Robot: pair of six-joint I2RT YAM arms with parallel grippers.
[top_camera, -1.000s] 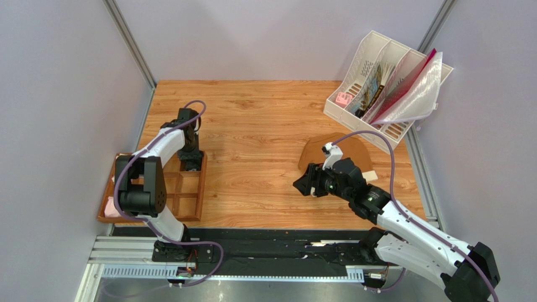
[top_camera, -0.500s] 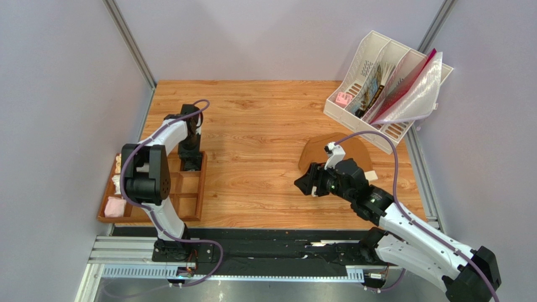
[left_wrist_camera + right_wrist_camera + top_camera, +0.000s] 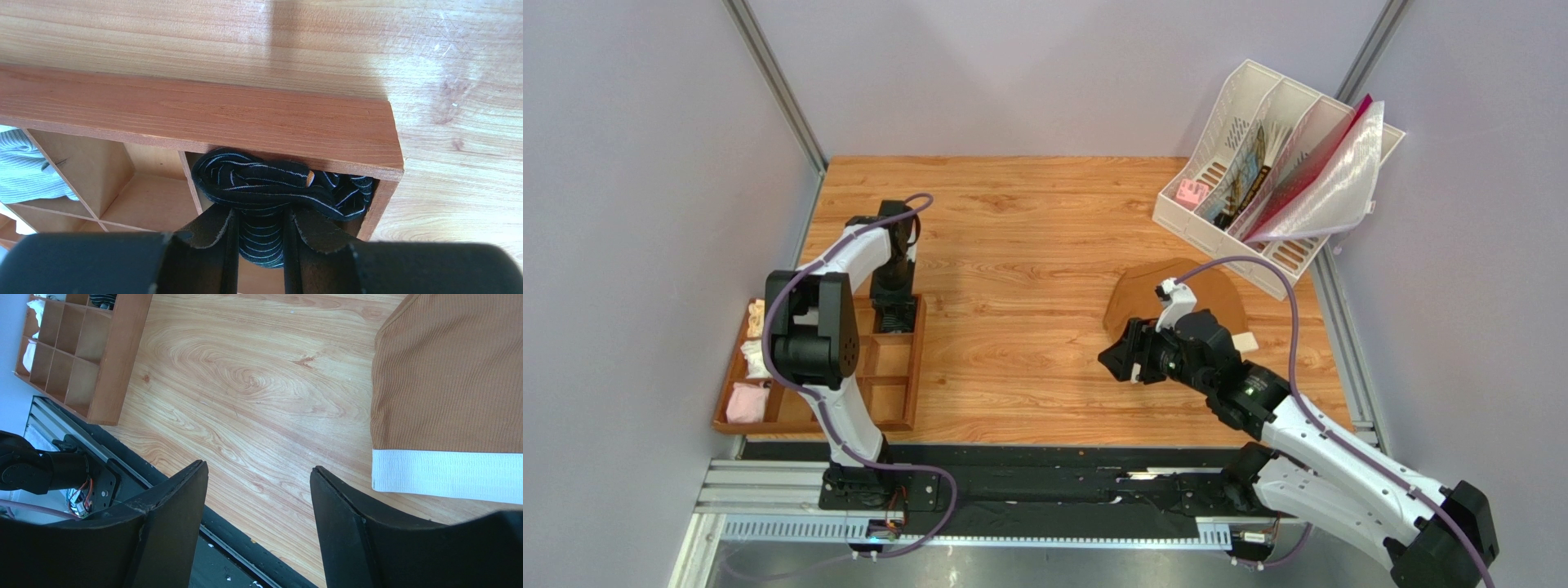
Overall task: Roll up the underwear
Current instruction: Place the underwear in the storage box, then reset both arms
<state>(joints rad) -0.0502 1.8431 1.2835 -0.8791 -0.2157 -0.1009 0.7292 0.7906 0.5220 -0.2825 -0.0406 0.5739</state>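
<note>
The underwear [image 3: 276, 180], black with fine pale lines, is a rolled bundle in the corner compartment of the wooden divider tray [image 3: 202, 116]. My left gripper [image 3: 259, 211] is shut on the roll, one finger on each side, reaching down into that compartment. In the top view the left gripper [image 3: 895, 306] stands at the tray's far right corner [image 3: 918, 368] and hides the roll. My right gripper [image 3: 1124, 358] is open and empty above bare table, just left of the brown briefs [image 3: 1143, 294]; it also shows in the right wrist view [image 3: 258, 471].
The brown briefs [image 3: 454, 380] with a cream waistband [image 3: 442, 471] lie flat at centre right. A white file organiser [image 3: 1271, 172] stands at the back right. Other rolled cloths, pink [image 3: 744, 402] and white [image 3: 754, 355], sit in the tray's left compartments.
The left arm's elbow has swung back and up while its gripper stays in the tray's corner compartment. The right gripper has shifted slightly to the right.
</note>
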